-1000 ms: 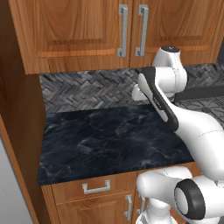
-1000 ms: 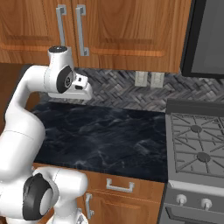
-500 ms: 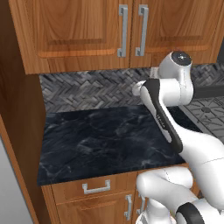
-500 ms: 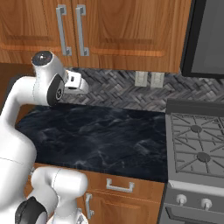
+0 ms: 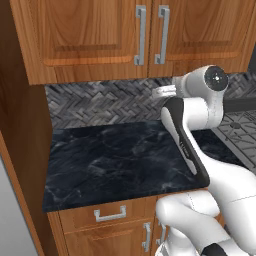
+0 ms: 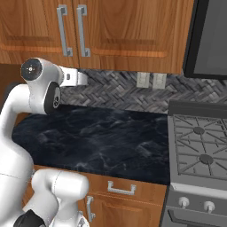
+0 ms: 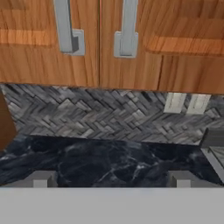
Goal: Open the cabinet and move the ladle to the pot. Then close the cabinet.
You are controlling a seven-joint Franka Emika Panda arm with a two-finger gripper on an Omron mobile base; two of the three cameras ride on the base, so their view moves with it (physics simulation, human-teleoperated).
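Observation:
The cabinet point(image 5: 95, 40) of reddish-brown wood hangs over the counter with both doors shut. Its two long silver handles point(image 5: 141, 35) meet at the centre seam. In the hand view the cabinet point(image 7: 179, 48) spans the top, and the handles' lower ends point(image 7: 65, 30) are close ahead. My gripper point(image 7: 112, 179) is open, its two light grey fingertips point(image 7: 41, 178) far apart with nothing between them. My white hand point(image 6: 74, 78) hovers just under the cabinet's bottom edge, in front of the backsplash. The ladle and the pot are out of view.
A dark marble counter point(image 5: 115, 155) lies below, backed by grey herringbone tile point(image 6: 119, 93) with two wall outlets point(image 6: 150, 80). A gas stove point(image 6: 199, 146) stands to the right under a dark microwave point(image 6: 210, 40). A tall wood panel point(image 5: 15, 150) bounds the left. Base drawers point(image 5: 110, 214) sit under the counter.
The arm has folded back: its elbow joint has sunk down and back and the hand has drawn a little nearer to the cabinet's lower edge. The cabinet doors have stayed shut.

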